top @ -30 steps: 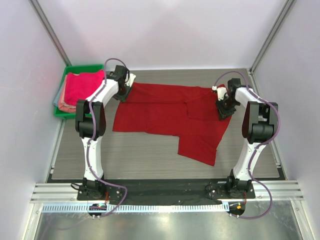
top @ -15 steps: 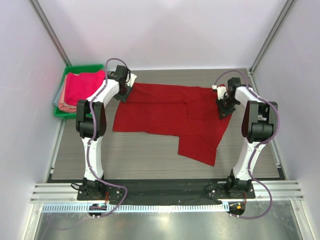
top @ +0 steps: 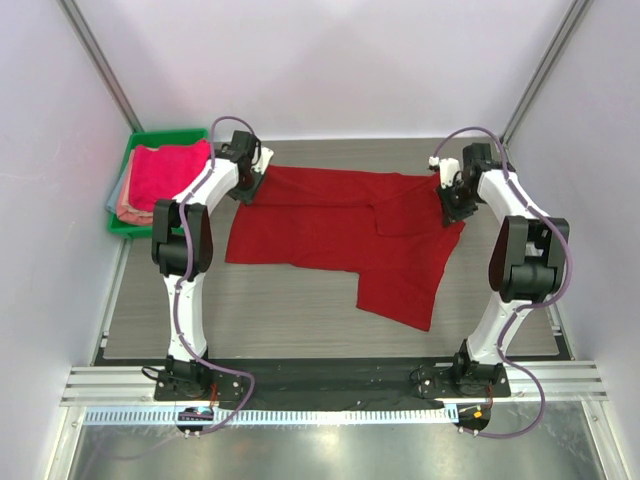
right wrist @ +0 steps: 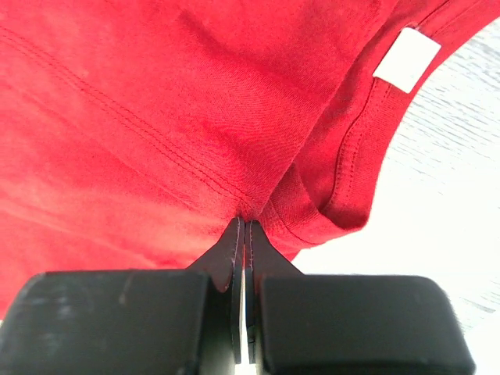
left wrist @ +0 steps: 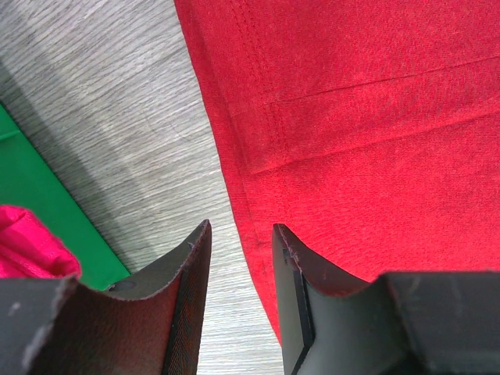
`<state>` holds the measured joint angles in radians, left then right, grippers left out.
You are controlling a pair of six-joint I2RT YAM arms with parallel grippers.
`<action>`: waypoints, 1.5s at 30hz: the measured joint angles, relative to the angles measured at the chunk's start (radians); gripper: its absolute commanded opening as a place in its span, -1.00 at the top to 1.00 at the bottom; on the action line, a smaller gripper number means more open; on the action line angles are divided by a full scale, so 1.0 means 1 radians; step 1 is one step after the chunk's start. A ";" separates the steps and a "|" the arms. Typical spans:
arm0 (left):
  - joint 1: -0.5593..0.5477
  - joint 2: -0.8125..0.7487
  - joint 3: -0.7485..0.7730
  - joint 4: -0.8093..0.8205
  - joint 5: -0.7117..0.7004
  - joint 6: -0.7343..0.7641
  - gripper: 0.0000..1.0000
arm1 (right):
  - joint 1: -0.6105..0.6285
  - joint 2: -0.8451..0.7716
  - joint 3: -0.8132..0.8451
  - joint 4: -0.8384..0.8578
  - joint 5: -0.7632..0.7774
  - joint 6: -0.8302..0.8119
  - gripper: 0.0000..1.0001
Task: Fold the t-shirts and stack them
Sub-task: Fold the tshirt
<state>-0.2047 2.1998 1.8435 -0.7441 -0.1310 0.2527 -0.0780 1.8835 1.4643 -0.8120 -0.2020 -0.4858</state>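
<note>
A deep red t-shirt lies partly folded across the table's far half. Its white label shows by the neckband in the right wrist view. My right gripper is shut on the red t-shirt's cloth at its right edge, near the neckband. My left gripper is open over the shirt's left hem, with bare table between the fingers and the hem edge beside them. Folded pink and salmon t-shirts lie in the green tray at the far left.
The green tray's edge and a bit of pink cloth show just left of my left gripper. White walls stand close around the table. The arm bases sit on a rail at the near edge.
My right gripper has moved up with the shirt's right edge in it, lifting that edge. The left arm has not moved.
</note>
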 measured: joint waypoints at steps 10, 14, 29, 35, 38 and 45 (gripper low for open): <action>0.000 0.000 0.000 0.003 0.001 -0.001 0.24 | 0.000 -0.029 -0.041 -0.018 -0.002 -0.001 0.95; 0.000 0.000 0.000 0.003 0.000 -0.001 0.24 | 0.000 -0.029 -0.050 -0.026 0.002 -0.002 0.68; 0.000 0.000 0.000 0.006 0.000 0.000 0.24 | -0.003 0.053 -0.014 -0.021 0.005 0.000 0.55; -0.001 0.000 0.000 0.006 0.000 0.000 0.24 | -0.003 0.081 -0.009 -0.021 0.002 0.008 0.54; -0.002 0.000 0.000 0.007 0.000 0.000 0.25 | -0.003 0.090 -0.002 -0.020 0.001 0.011 0.53; -0.003 0.000 0.000 0.007 0.000 0.000 0.24 | -0.010 0.093 0.004 -0.012 0.006 0.015 0.43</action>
<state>-0.2073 2.1998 1.8435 -0.7372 -0.1314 0.2523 -0.0879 1.9770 1.4685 -0.8238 -0.1955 -0.4706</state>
